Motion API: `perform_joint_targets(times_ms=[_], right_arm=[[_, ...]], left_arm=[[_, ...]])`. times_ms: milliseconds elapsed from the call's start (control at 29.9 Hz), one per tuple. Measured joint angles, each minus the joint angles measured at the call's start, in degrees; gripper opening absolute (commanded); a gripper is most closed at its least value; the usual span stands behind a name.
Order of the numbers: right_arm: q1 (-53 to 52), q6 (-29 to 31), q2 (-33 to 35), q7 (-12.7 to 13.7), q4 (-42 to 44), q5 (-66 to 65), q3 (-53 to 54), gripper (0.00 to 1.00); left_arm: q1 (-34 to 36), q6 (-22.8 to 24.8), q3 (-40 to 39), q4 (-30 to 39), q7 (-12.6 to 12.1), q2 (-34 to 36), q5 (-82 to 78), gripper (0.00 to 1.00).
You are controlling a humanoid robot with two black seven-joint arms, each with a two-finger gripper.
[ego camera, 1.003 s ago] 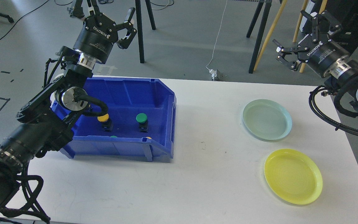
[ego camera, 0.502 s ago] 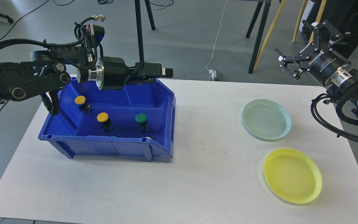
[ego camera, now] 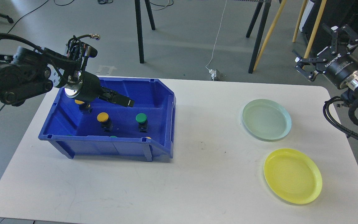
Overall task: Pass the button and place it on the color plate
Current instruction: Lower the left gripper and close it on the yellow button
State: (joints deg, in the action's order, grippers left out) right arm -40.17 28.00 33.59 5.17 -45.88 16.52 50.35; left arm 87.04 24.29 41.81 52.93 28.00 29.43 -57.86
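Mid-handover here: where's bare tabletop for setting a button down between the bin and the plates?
Widest bare stretch of the white table lies between the blue bin and the green plate and yellow plate. The front strip below the bin is bare too. Crowded: inside the bin, with buttons and the left gripper.

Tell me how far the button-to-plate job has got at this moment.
Nothing looks done: the green plate and yellow plate are both bare. In hand: the left claw is inside the blue bin, near the yellow button and green button, holding nothing that I can see. The right claw waits open off the table's far right. Picking, passing and placing all remain.
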Motion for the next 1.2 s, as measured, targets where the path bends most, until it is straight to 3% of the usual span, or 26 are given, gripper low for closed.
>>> perform_joint_targets(times_ms=[201,401,836,1204], right_arm=[[0.32,0.0,0.13,0.01,-0.03,0.0,0.0,0.99],[0.44,0.0,1.15,0.02,-0.15,0.01,0.01,0.99],[1.41,0.0,1.05,0.01,-0.18,0.01,0.01,0.99],[1.84,0.0,0.9,-0.03,-0.35,0.01,0.1,0.99]], left_arm=[[-2.75,-0.44,0.67,-5.72,0.01,-6.3,0.43,0.98],[-7.28,-0.08,3.66,-14.06,0.0,-7.92,-0.04,0.98],[-10.19,-0.02,6.02,-15.15,0.0,-6.35,-0.23,0.98],[-13.67,-0.04,5.97,-20.67,-0.01,-6.83,-0.26,0.97]])
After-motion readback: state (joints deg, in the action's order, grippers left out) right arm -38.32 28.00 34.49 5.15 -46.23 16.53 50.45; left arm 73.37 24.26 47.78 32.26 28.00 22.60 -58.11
